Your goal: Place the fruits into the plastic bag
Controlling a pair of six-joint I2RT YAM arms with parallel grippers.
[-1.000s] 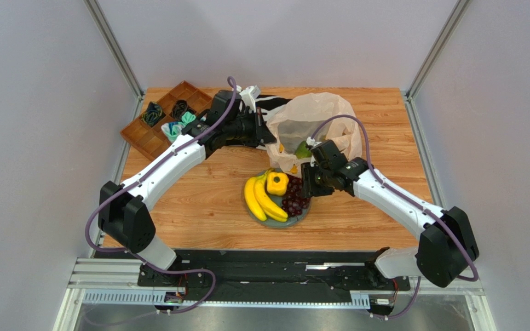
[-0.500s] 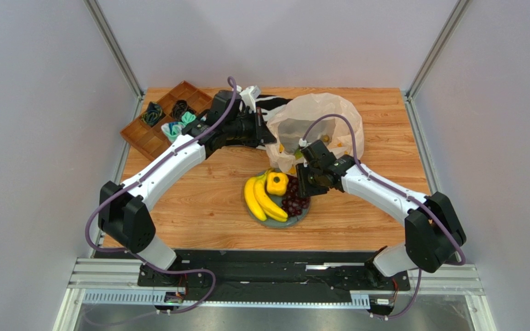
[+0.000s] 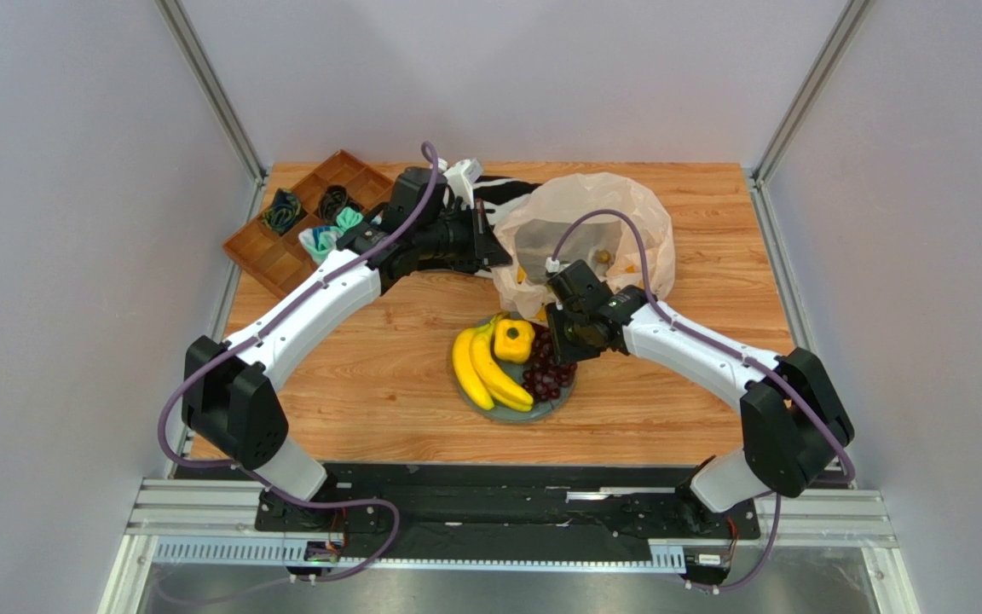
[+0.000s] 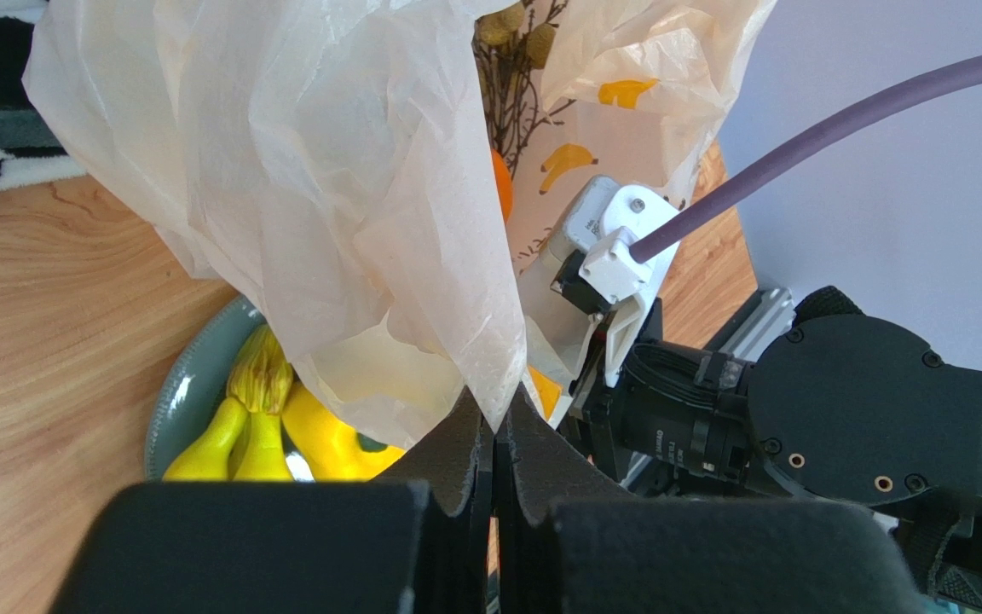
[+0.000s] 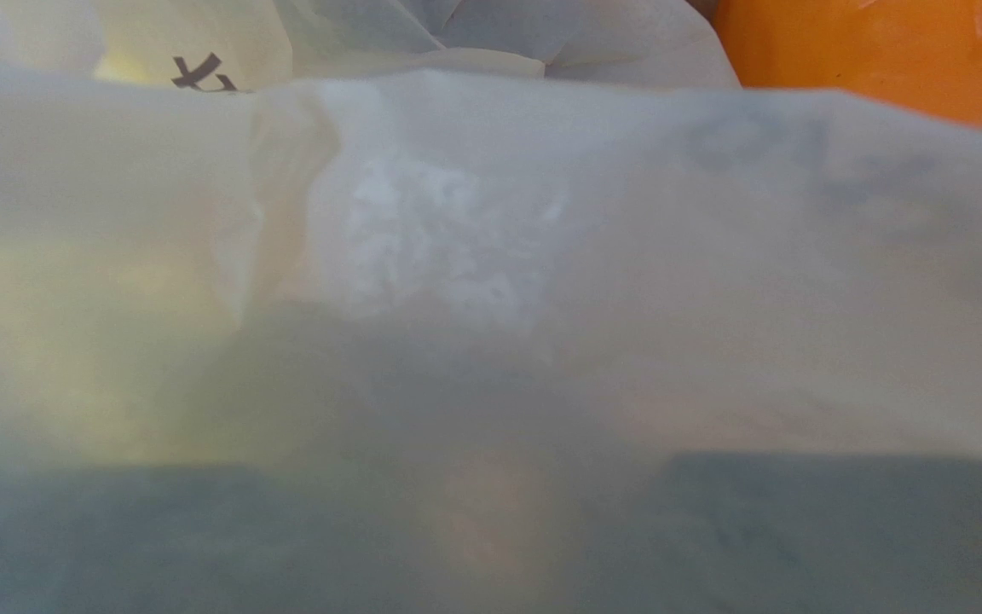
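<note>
The plastic bag [image 3: 592, 218] stands open at the back of the table. My left gripper [image 3: 500, 251] is shut on its left edge; in the left wrist view the closed jaws [image 4: 496, 429] pinch the film [image 4: 330, 192]. An orange [image 4: 501, 187] shows inside the bag and also in the right wrist view [image 5: 880, 51]. The bananas [image 3: 483, 369], small yellow fruit [image 3: 514, 339] and dark grapes [image 3: 545, 374] lie on the grey plate [image 3: 499, 412]. My right gripper [image 3: 563, 335] sits at the bag's near lip beside the plate. Bag film covers its camera, so its fingers [image 5: 829, 512] are only dim shapes.
A brown wooden tray [image 3: 281, 256] with compartments holding small items stands at the back left. The zebra-striped cloth [image 3: 504, 189] lies to the left of the bag. Metal frame posts [image 3: 221, 102] and grey walls close in both sides.
My right arm has moved left and toward the bag's mouth. The orange-green fruit seen at the bag's mouth a second ago is now hidden. The left arm has not moved.
</note>
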